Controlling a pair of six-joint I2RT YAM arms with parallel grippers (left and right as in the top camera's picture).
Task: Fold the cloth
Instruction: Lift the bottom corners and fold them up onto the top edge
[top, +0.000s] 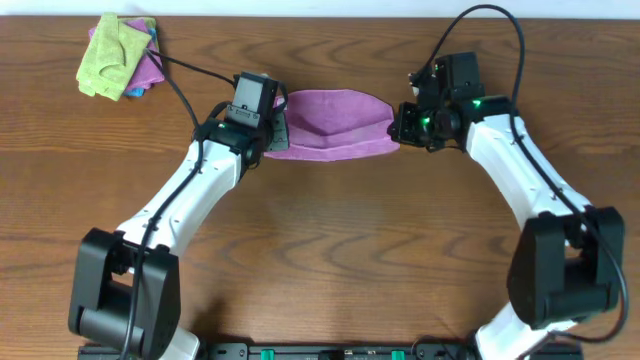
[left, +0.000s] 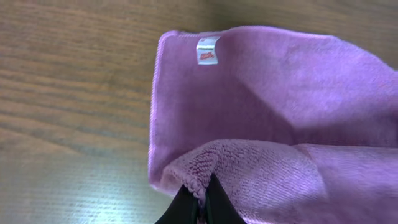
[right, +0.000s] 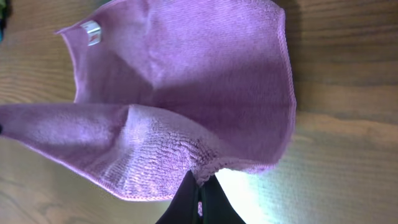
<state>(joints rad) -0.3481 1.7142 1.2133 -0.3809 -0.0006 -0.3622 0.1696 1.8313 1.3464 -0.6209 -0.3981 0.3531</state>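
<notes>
Cloth (top: 338, 125) sags between the two arms at the far middle of the bench (top: 330, 250). Left gripper (left: 200, 200) and right gripper (right: 199, 190) each have jaws clenched on a lifted corner, and the rest lies flat.

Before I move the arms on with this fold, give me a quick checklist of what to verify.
1. Grip of the left jaws on a corner of the purple cloth: ok, shut on it.
2. Grip of the right jaws on the neighbouring corner: ok, shut on it.
3. Lifted edge taut between the arms: not ok, it sags in the middle.
4. Edge with the white tag lying on the table: ok.
5. The stack of other cloths clear of the fold: ok.
</notes>
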